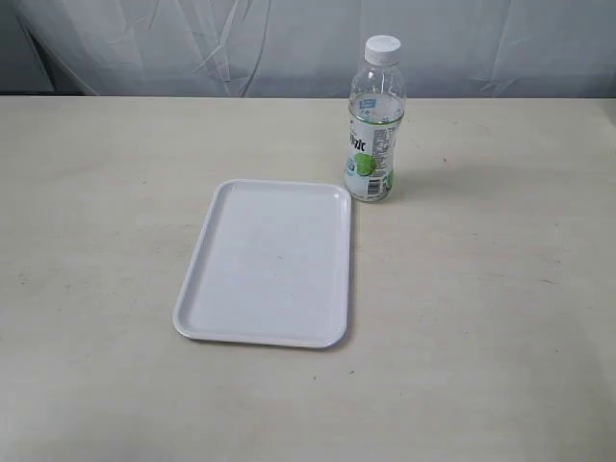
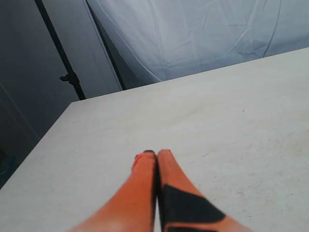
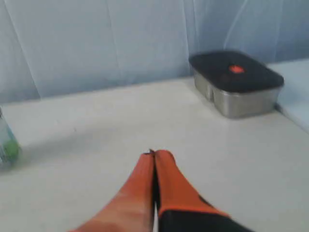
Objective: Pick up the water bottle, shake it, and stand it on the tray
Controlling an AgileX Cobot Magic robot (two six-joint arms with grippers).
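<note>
The water bottle (image 1: 374,120) stands upright on the table, clear with a white cap and a green and blue label. It sits just beyond the far right corner of the white tray (image 1: 221,289), which lies flat at the table's middle. Neither arm shows in the exterior view. My left gripper (image 2: 157,153) is shut, orange fingers pressed together over bare tabletop. My right gripper (image 3: 155,154) is shut too, holding nothing. A sliver of the bottle (image 3: 6,147) shows at the edge of the right wrist view.
A steel lunch box with a dark lid (image 3: 235,82) stands near the table's back edge in the right wrist view. A pale curtain (image 1: 192,43) hangs behind the table. A black stand pole (image 2: 60,53) rises off the table's corner in the left wrist view.
</note>
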